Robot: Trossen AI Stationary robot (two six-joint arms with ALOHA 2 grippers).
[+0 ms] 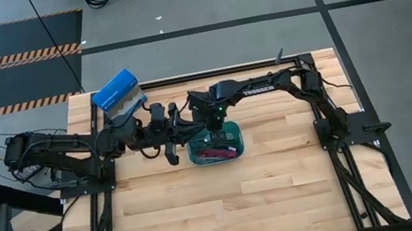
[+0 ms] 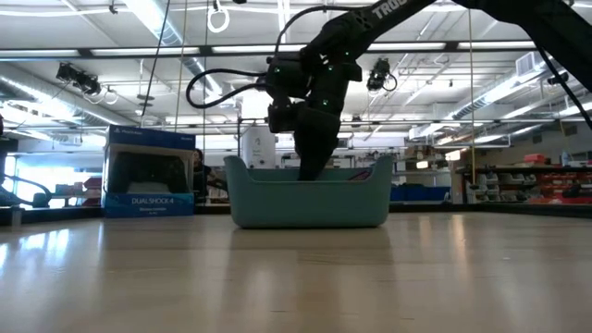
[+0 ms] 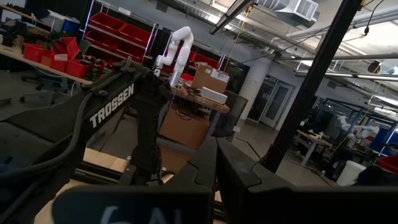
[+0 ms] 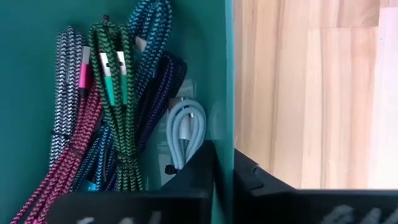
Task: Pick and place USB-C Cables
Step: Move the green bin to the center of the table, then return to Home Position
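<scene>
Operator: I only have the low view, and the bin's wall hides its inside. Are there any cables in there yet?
Observer: Yes. The right wrist view shows several braided USB-C cables bundled together inside the teal bin.
Operator: Which colours?
Observer: Green, maroon, teal, purple and grey, plus a smooth silvery-blue cable coiled by the wall.
Operator: Where is the other arm?
Observer: In the high view, the left gripper is outside the bin, held high above the table.
</scene>
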